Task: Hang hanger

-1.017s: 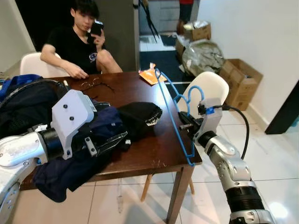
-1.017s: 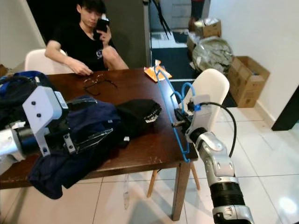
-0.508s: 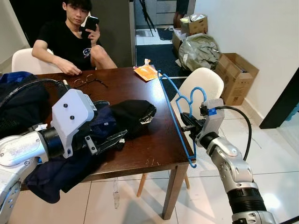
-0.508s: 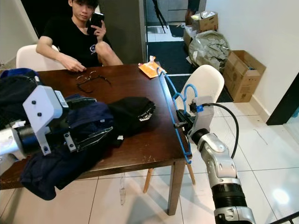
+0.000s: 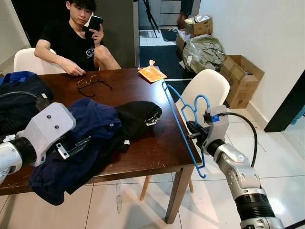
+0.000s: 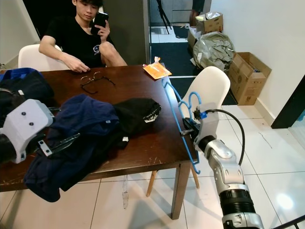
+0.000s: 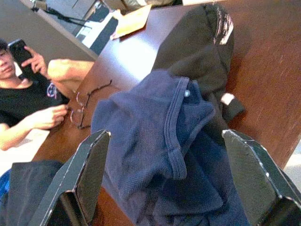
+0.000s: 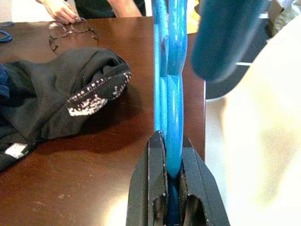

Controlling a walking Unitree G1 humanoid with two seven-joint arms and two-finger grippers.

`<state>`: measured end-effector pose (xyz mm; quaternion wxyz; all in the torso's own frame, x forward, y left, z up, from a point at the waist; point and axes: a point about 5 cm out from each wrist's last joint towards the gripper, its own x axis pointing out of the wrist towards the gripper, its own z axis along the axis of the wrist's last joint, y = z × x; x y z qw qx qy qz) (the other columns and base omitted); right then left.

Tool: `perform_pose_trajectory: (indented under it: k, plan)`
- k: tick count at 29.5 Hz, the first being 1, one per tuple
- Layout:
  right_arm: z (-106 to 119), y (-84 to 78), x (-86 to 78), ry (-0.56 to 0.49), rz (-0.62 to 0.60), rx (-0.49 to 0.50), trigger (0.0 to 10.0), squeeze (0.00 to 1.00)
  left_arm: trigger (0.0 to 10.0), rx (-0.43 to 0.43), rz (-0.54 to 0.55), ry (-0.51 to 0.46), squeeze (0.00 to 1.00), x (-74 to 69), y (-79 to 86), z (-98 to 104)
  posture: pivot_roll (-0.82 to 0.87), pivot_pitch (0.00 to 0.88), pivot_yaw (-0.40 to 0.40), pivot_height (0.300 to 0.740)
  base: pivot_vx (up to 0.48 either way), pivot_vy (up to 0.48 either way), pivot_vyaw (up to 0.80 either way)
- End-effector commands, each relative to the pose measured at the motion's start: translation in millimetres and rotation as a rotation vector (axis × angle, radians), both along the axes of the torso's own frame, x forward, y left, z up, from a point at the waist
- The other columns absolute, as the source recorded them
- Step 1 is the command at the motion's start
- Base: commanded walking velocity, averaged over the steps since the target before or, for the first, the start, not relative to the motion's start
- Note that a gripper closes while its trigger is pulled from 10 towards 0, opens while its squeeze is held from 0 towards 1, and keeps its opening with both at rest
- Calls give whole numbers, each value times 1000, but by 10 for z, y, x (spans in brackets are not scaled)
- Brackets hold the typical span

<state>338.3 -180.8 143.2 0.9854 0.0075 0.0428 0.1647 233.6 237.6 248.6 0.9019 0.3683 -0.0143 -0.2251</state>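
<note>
From the left eye view, a dark wooden table point(image 5: 157, 148) stands on a white tiled floor. The right gripper point(image 5: 194, 130) sits just off the table's right edge, closed on a blue hanger point(image 5: 178, 121). The hanger stands on edge, its long bar slanting from the far right part of the table down past the near right corner. The left gripper point(image 5: 71, 147) hovers at the near left, above a navy garment point(image 5: 86, 143) heaped on the table. A black garment point(image 5: 138, 117) lies touching it on the right. A seated person point(image 5: 71, 38) at the far side holds a phone. Eyeglasses point(image 5: 90, 83) and an orange packet point(image 5: 151, 74) lie on the far part of the table. A white chair point(image 5: 205, 88) stands to the right.

The right eye view shows the same scene, with cardboard boxes point(image 6: 250, 71) against the far right wall.

In the left wrist view, two black fingers point(image 7: 89, 174) are spread wide apart, holding nothing, with the navy garment between and beyond them.

In the right wrist view, the fingers point(image 8: 153, 183) pinch the blue hanger tightly.
</note>
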Motion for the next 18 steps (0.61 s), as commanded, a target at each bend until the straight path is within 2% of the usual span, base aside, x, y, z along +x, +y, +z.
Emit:
perform_pose_trajectory:
  k: [1,2,3,5,6,8,10,11,12,13,18]
  plan:
    - [-99,-24,-18,41,-12,-15,10000,0,10000,39,-17,-14,0,18,0,-70,124,0,-26,740,0,0,0]
    - [-103,-30,-13,47,-16,-11,10000,0,10000,96,-62,-8,0,47,-38,-118,120,0,-24,740,0,0,0]
    - [-103,-30,-13,47,-16,-11,10000,0,10000,96,-62,-8,0,47,-38,-118,120,0,-24,740,0,0,0]
    - [-119,-36,-6,60,-21,-2,10000,0,10000,211,-125,23,0,102,-68,-192,111,0,-16,740,0,0,0]
    - [-119,-36,-6,60,-21,-2,10000,0,10000,211,-125,23,0,102,-68,-192,111,0,-16,740,0,0,0]
    - [-127,-60,5,69,-35,17,10000,0,10000,356,-129,59,0,174,32,-259,102,0,-7,740,0,0,0]
    - [-127,-60,5,69,-35,17,10000,0,10000,356,-129,59,0,174,32,-259,102,0,-7,740,0,0,0]
    - [-129,-67,13,71,-38,18,10000,0,10000,416,-115,67,0,216,98,-285,96,0,-2,740,0,0,0]
    - [-129,-67,13,71,-38,18,10000,0,10000,416,-115,67,0,216,98,-285,96,0,-2,740,0,0,0]
    - [-129,-67,18,71,-39,15,10000,0,10000,465,-104,78,0,244,152,-308,94,0,-1,740,0,0,0]
    - [-131,-72,23,73,-42,14,10000,0,10000,546,-68,82,0,280,254,-324,84,0,5,740,0,0,0]
